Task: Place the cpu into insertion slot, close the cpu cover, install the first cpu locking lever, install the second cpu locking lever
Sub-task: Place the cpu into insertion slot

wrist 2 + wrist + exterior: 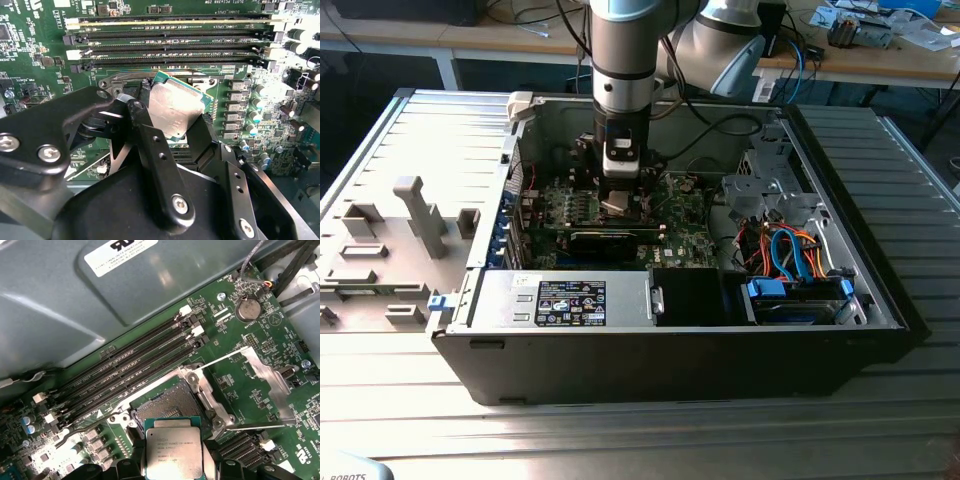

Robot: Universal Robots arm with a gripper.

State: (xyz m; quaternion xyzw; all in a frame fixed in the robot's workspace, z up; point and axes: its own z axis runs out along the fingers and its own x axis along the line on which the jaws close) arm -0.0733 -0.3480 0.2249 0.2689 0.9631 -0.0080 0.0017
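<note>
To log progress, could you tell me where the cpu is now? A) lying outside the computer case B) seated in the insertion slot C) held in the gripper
C: the gripper holds the cpu by its edges, and the insertion slot lies bare with the cpu cover swung open.

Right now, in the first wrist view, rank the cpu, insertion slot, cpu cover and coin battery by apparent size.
1. insertion slot and raised cpu cover: alike, so unranked.
2. cpu, enlarged by nearness to the camera.
3. coin battery.

The cpu (173, 450) hangs in the tool (172, 469) just above the insertion slot (172, 404).
</note>
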